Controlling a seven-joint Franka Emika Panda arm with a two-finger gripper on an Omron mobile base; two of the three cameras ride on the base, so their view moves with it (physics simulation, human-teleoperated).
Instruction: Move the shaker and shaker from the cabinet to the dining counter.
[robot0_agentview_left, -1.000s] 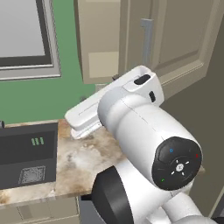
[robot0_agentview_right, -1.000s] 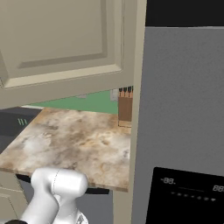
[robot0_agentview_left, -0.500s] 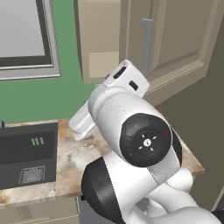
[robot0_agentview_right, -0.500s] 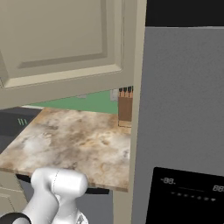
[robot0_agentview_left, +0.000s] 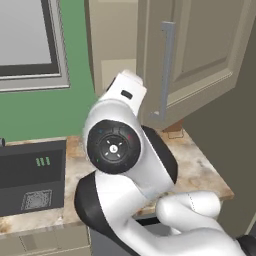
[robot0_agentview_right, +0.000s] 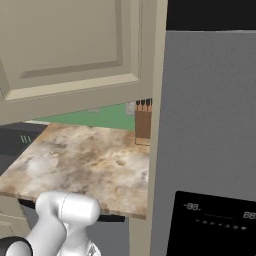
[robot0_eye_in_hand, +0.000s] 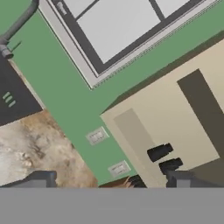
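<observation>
Kitchen, mid-task: the white arm is raised toward the open cabinet (robot0_eye_in_hand: 144, 113) above the marbled bench (robot0_agentview_right: 85, 160), with its end effector (robot0_eye_in_hand: 111, 183) aimed at the 2 black shakers we are asked to carry to the dining counter.

The cabinet door (robot0_agentview_left: 210, 45) stands swung out to the right, its long metal handle (robot0_agentview_left: 166, 70) facing us. We judge that it is open so the arm can reach the shelf inside. In the hand view, which is rolled well over, the upper shaker (robot0_eye_in_hand: 159, 152) and the lower shaker (robot0_eye_in_hand: 170, 165) sit just beside each other against the beige cabinet, apparently on its shelf. They look stored as a pair.

The jaws of the end effector are spread as wide as they go and hold nothing. In the hand view the 2 dark tips rise well apart, with bare green wall (robot0_eye_in_hand: 65, 92) and 2 outlets between them. We read that wide gape as readiness for a first grasp, which is not yet made.

Both shakers lie ahead of the end effector and off its centre line. In the hand view the lower shaker sits just above 1 fingertip (robot0_eye_in_hand: 179, 178), apart from it as far as we can tell, and the upper shaker lies a little beyond. Neither is between the jaws.

On the bench below, a knife block (robot0_agentview_right: 143, 122) stands at the far right, beside the grey fridge (robot0_agentview_right: 210, 125). A dark sink (robot0_agentview_left: 30, 180) occupies the left end under the window (robot0_agentview_left: 27, 40).
</observation>
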